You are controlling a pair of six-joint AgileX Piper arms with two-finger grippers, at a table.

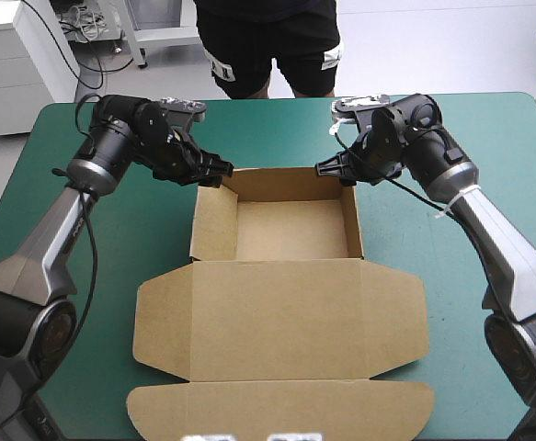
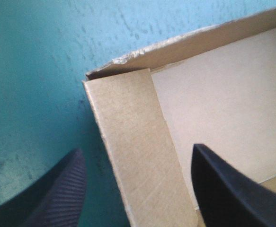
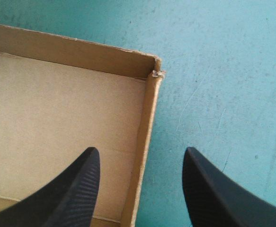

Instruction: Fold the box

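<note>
The brown board box (image 1: 290, 230), a tray with walls raised and lid lying flat, sits mid-surface (image 1: 488, 138); left tool (image 1: 223, 170) and right tool (image 1: 323, 168), both spread wide, hover above its side walls near the far corners

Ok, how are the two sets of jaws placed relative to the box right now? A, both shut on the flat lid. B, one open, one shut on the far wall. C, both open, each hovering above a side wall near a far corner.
C: in each wrist view the jaws stand apart with a raised side wall of the box below them, near a far corner.
</note>
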